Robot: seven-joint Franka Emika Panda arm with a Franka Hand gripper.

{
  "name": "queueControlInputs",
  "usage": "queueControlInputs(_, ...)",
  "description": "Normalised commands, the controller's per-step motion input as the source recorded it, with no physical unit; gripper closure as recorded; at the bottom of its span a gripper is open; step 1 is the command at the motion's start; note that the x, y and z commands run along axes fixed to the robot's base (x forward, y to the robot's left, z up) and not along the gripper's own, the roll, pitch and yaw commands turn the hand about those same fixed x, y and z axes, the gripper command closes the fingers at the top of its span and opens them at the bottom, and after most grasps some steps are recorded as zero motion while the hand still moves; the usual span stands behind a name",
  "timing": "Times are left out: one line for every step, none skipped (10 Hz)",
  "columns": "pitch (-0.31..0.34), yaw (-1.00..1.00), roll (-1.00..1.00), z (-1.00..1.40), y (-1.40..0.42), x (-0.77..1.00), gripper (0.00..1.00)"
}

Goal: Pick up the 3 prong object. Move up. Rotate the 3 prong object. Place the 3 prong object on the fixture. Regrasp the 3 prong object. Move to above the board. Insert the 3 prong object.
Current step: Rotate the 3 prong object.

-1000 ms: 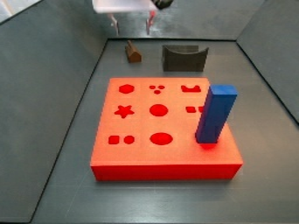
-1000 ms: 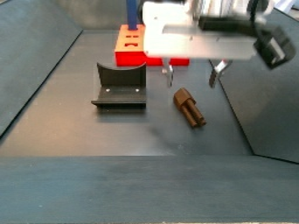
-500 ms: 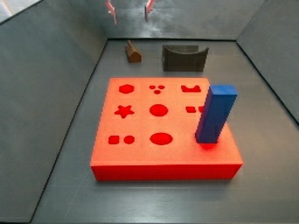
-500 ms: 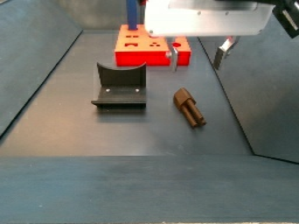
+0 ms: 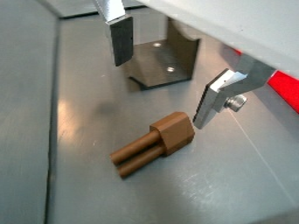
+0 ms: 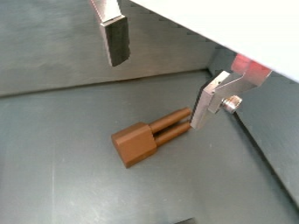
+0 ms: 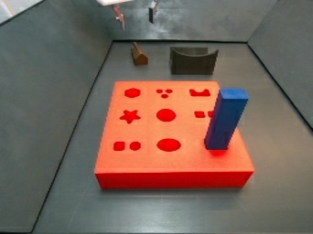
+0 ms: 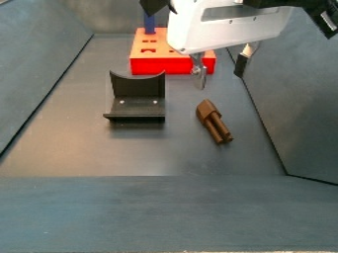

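The 2 prong object (image 8: 214,121) is a brown wooden peg lying flat on the grey floor, prongs pointing away from its blocky head; both wrist views show it (image 5: 155,144) (image 6: 146,140). My gripper (image 8: 220,64) hangs open well above it, with nothing between the fingers (image 5: 119,39). In a side view the gripper (image 7: 134,14) is almost out of the picture, above the peg (image 7: 139,56). The dark fixture (image 8: 134,97) (image 7: 192,60) (image 5: 163,61) stands beside the peg. The red-orange board (image 7: 171,128) (image 8: 156,51) lies further off.
A tall blue block (image 7: 225,119) stands upright on the board near its right edge. Sloping grey walls (image 7: 61,73) enclose the floor on all sides. A strip of the board (image 6: 251,66) shows behind one finger in a wrist view.
The gripper has risen steadily, staying open; in one side view it has nearly left the picture. The peg, fixture and board have not moved.
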Motion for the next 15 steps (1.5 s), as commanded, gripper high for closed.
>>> queueControlInputs(-0.003, 1.00, 0.00, -0.04, 0.01, 0.04, 0.00)
queueControlInputs(-0.004, 1.00, 0.00, -0.04, 0.01, 0.04, 0.00)
queueControlInputs(-0.004, 1.00, 0.00, -0.03, 0.01, 0.04, 0.00)
queueControlInputs(-0.004, 1.00, 0.00, -0.03, 0.01, 0.04, 0.00)
queueControlInputs(-0.004, 1.00, 0.00, -0.03, 0.01, 0.04, 0.00)
queueControlInputs(-0.004, 1.00, 0.00, -0.03, 0.01, 0.04, 0.00)
queueControlInputs(-0.004, 1.00, 0.00, -0.03, 0.01, 0.04, 0.00)
queueControlInputs(-0.004, 1.00, 0.00, -0.03, 0.01, 0.04, 0.00)
queueControlInputs(-0.005, 1.00, 0.00, -0.03, 0.01, 0.04, 0.00)
queueControlInputs(-0.005, 1.00, 0.00, -0.03, 0.01, 0.04, 0.00)
queueControlInputs(-0.005, 1.00, 0.00, -0.03, 0.01, 0.04, 0.00)
queueControlInputs(-0.005, 1.00, 0.00, -0.03, 0.01, 0.04, 0.00)
queueControlInputs(-0.005, 1.00, 0.00, -0.03, 0.01, 0.04, 0.00)
queueControlInputs(-0.006, 1.00, 0.00, -0.03, 0.01, 0.04, 0.00)
queueControlInputs(-0.006, 1.00, 0.00, -0.03, 0.01, 0.04, 0.00)
